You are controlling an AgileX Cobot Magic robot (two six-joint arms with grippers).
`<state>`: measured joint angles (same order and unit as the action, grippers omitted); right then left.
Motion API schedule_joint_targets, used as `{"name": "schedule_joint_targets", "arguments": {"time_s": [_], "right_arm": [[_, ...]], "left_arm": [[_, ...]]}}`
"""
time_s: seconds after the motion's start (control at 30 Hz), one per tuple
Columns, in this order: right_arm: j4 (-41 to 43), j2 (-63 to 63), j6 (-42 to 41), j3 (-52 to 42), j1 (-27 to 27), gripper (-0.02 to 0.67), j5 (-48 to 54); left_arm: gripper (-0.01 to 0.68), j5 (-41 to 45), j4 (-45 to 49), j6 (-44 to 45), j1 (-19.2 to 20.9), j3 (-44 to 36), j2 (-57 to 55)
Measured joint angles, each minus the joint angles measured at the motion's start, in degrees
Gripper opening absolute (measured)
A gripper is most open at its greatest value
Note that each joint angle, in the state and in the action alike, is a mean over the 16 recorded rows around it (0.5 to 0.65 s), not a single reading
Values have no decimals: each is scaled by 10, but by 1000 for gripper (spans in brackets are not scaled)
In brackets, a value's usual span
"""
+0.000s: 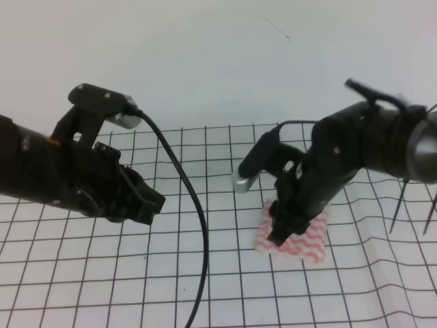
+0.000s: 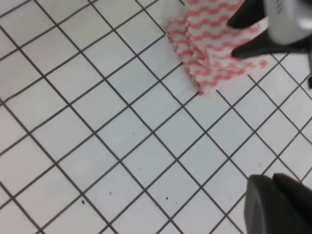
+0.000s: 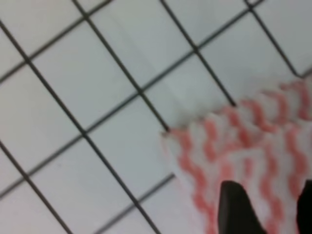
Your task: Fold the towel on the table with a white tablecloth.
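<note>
Right hand is down on the towel, its 2 fingers spread apart over the folded, layered cloth, gripping nothing. The towel lies right of centre on the white tablecloth covering the surface; left hand hovers well apart, can't tell its state.

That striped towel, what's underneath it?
The towel lies flat on the white tablecloth, whose black grid shows all around it. The cloth directly beneath is covered, as is the table. The right end effector also hides part of the towel's top.
</note>
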<state>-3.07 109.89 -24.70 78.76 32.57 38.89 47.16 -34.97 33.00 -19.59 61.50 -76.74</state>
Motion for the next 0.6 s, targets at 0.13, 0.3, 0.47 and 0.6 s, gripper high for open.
{"name": "schedule_joint_targets", "arguments": {"time_s": [0.13,0.3,0.47,0.6], "right_arm": [[-21,16,-9,0,8,275,-12],[-42,31,-12,0,13,276,-23],[-54,40,-9,0,13,276,-30],[-53,47,-6,0,13,275,-35]], "left_arm": [[-2,4,-1,0,0,0,0],[-2,7,-1,1,0,0,0],[-2,8,-2,1,0,0,0],[-2,8,-2,1,0,0,0]]}}
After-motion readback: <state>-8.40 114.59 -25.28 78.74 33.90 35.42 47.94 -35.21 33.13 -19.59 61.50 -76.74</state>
